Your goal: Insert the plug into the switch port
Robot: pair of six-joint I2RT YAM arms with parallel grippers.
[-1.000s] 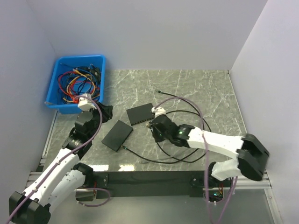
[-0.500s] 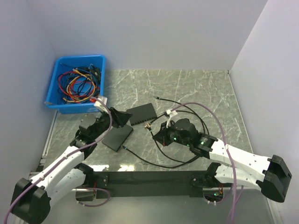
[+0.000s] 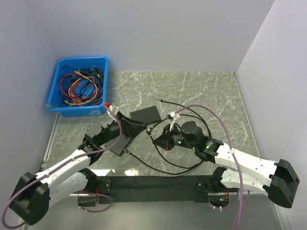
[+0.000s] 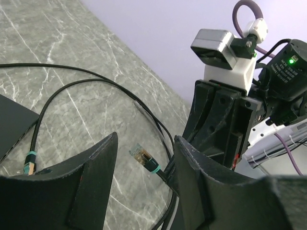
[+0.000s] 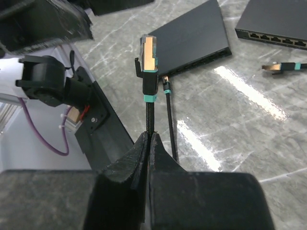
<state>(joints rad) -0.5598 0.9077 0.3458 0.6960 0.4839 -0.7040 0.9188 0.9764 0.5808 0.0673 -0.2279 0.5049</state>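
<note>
While the right gripper (image 5: 147, 139) is clamping the black cable (image 5: 147, 112) just behind the plug (image 5: 147, 53), fingers fully closed on it, the plug is sticking straight out past the fingertips. Its long axis is running in line with the fingers, gold-contact end leading, lifted clear of the table (image 5: 249, 124). Taking the switch (image 5: 276, 21) as reference: its port row is facing the right wrist camera. The plug is sitting on that port side, near but apart, and off to one side of the row rather than square on it. So the plug axis is pointing past the switch, not into a port. I'm reading the next move as the left gripper closing on the plug that the right gripper is holding out. Meanwhile the left gripper (image 4: 144, 139) is hanging part open, holding nothing, just beside the switch's left end in the top view. It's nearer the switch body, but the right arm is the one carrying the plug. A second plug (image 5: 278, 68) is lying loose right in front of the port row, so I'm flagging a snag risk. A second switch (image 5: 206, 40) is lying beside the first, on the left-arm side; can't tell which one is the target.
</note>
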